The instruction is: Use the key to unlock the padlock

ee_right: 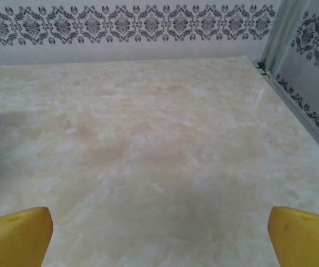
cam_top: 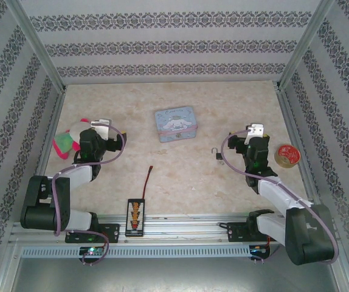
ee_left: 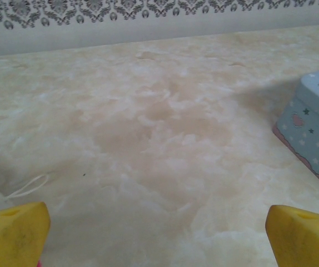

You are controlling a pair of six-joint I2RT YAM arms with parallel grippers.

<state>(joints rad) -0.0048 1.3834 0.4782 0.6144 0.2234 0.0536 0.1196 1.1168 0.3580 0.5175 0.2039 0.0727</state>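
The padlock (cam_top: 216,156) is tiny, with a dark body and a thin silvery shackle. It lies on the marbled table just left of my right arm. A small pale piece (cam_top: 221,161) touches it; it is too small to tell whether this is the key. My right gripper (cam_top: 255,130) hovers to the right of and beyond the padlock. Its yellow fingertips (ee_right: 15,236) stand wide apart over bare table, so the right gripper (ee_right: 159,239) is open. My left gripper (cam_top: 103,126) is far off at the left. It is open too (ee_left: 158,239), with nothing between its fingers (ee_left: 12,233).
A pale blue tin (cam_top: 176,123) stands at the middle back, and its corner (ee_left: 315,130) shows in the left wrist view. A pink and green plush (cam_top: 67,141) lies beside the left arm. A tape roll (cam_top: 287,154) sits right of the right arm. A thin cable (cam_top: 147,180) and a black board (cam_top: 135,216) lie near the front.
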